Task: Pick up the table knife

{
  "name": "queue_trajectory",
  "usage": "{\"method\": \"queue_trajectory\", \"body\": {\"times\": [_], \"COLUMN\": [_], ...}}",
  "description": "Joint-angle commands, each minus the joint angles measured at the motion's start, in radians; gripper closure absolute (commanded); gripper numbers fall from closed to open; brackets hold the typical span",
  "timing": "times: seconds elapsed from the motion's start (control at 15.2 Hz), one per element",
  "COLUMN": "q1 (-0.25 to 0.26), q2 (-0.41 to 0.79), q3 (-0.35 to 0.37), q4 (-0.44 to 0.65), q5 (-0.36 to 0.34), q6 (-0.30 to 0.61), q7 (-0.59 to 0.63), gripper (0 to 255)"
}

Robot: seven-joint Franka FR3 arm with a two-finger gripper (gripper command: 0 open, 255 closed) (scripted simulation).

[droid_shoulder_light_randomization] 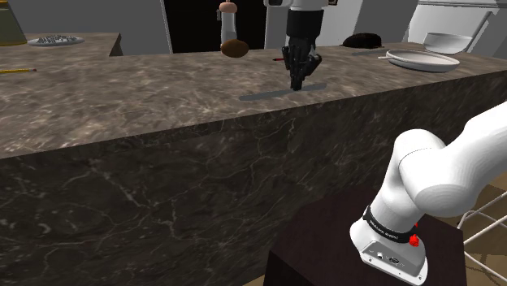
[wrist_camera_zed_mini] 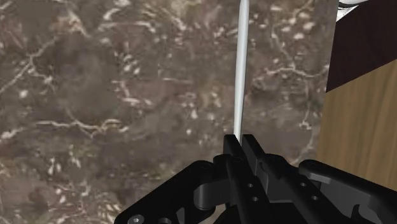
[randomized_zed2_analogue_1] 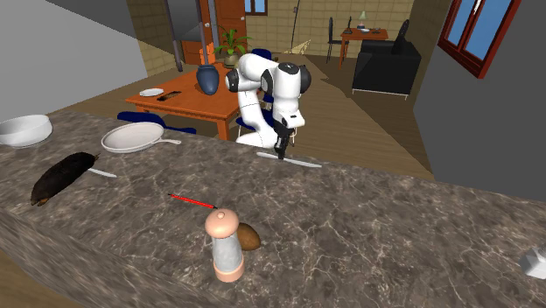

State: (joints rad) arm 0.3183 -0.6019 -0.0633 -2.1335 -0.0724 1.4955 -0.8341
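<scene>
Jaws pinched almost together on the table knife (wrist_camera_zed_mini: 239,76), clasping it between them; knife flat on the marble worktop (droid_shoulder_light_randomization: 122,89), close to the arm-side edge and lying roughly along it; red pen (randomized_zed2_analogue_1: 191,200) further in, mid-worktop; pale grinder (randomized_zed2_analogue_1: 227,249) upright with a brown lump (randomized_zed2_analogue_1: 251,236) just beside it near the far edge; white pan (randomized_zed2_analogue_1: 131,137) well apart toward one end.

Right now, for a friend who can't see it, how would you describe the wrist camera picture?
The black gripper is closed on a thin pale table knife, which runs straight ahead from it across a dark brown marbled countertop. Beyond the counter's edge, a wood-brown surface shows.
</scene>
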Motion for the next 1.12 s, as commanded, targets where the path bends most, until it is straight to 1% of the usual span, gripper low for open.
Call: {"method": "queue_trajectory", "body": {"times": [0.0, 0.99, 1.06], "q1": [0.0, 0.002, 0.002], "q2": [0.0, 0.082, 0.083], "q3": [0.0, 0.004, 0.004], "q4": [-0.002, 0.273, 0.276], "q5": [0.0, 0.004, 0.004], "q6": [0.001, -0.191, -0.193], "q7": [0.0, -0.01, -0.01], "gripper": [255, 255, 255]}}
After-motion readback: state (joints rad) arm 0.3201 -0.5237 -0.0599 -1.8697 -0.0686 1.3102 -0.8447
